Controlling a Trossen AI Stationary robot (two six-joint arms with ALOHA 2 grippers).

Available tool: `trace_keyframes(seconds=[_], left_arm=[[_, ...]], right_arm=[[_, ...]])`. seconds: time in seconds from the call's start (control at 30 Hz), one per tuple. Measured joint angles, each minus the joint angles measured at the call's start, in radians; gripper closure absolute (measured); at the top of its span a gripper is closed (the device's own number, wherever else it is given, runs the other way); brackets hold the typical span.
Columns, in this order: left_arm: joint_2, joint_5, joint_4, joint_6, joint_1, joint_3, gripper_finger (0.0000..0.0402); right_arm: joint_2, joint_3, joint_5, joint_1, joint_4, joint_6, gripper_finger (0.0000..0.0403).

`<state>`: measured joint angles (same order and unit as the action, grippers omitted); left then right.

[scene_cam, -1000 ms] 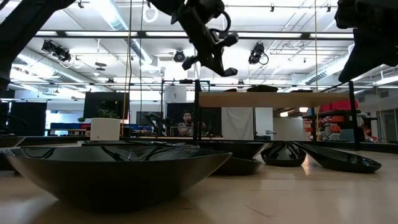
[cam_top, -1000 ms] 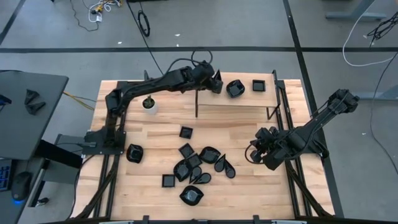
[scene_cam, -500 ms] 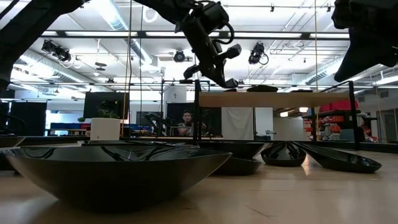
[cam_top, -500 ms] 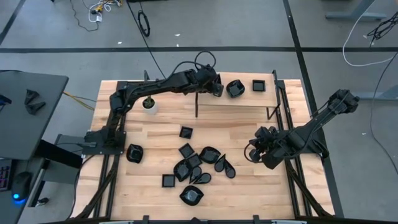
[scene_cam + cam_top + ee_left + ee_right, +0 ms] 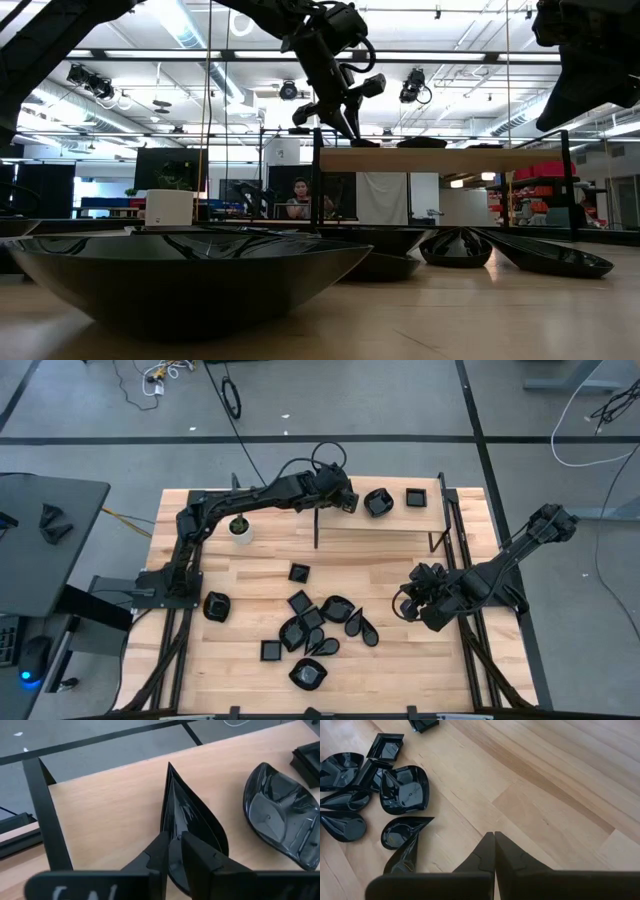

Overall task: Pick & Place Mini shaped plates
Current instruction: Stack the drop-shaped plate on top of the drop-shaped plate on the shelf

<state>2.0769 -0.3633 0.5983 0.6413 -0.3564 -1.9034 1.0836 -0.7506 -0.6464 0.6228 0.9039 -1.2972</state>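
Glossy black teardrop plate (image 5: 187, 827) sits between my left pincer (image 5: 175, 851) fingers on the raised shelf (image 5: 385, 520), beside two placed plates. Whether I grip or release, I cannot tell; my right pincer (image 5: 494, 851) waits clenched.

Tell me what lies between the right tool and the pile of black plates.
Bare wood only: in the right wrist view, nothing sits between the shut right tool and the nearest teardrop plate of the pile.

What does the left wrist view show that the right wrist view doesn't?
Only the left wrist view: the left gripper over the raised shelf, its fingers astride the rim of a teardrop plate, beside a rounded plate. Only the right wrist view: the shut right gripper above the table, near the plate pile. Both show black plates on light wood.
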Motion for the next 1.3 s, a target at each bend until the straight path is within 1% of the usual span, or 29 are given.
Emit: trace_keyframes(seconds=[0.1,0.23,0.33,0.47,0.53,0.63,0.77,0.93,1.03,1.17,1.3], left_arm=[[-0.002,0.016,0.003,-0.020,-0.001,0.000,0.0333],[-0.012,0.113,0.057,-0.051,-0.003,-0.033,0.0334],[-0.017,0.155,0.114,-0.051,0.000,-0.049,0.0352],[-0.016,0.158,0.162,-0.051,0.001,-0.045,0.0389],[-0.016,0.156,0.158,-0.051,-0.001,-0.032,0.0396],[-0.014,0.158,0.157,-0.051,-0.005,-0.015,0.0392],[-0.014,0.157,0.097,-0.051,-0.005,0.017,0.0394],[-0.013,0.158,0.013,-0.051,0.000,0.018,0.0397],[-0.013,0.157,-0.029,-0.051,0.000,0.018,0.0391],[-0.013,0.151,-0.032,-0.050,0.000,0.018,0.0388],[-0.028,0.202,-0.026,-0.068,0.005,0.018,0.0396]], right_arm=[[0.000,0.000,0.000,0.000,0.000,0.000,0.0401],[0.000,0.000,0.000,0.000,0.000,0.000,0.0401],[0.000,0.000,-0.001,0.000,0.000,0.000,0.0401],[0.000,0.000,-0.009,0.000,-0.001,-0.001,0.0401],[0.000,0.000,-0.010,0.000,-0.001,0.000,0.0401],[0.001,0.000,-0.011,0.000,-0.002,0.001,0.0401],[0.001,0.000,-0.012,0.000,-0.002,0.004,0.0401],[0.001,0.000,-0.012,0.000,-0.003,0.004,0.0401],[0.001,0.000,-0.012,0.000,-0.004,0.003,0.0401],[0.001,0.000,-0.012,0.000,-0.006,0.003,0.0401],[0.001,0.000,-0.011,0.000,-0.007,0.000,0.0401]])
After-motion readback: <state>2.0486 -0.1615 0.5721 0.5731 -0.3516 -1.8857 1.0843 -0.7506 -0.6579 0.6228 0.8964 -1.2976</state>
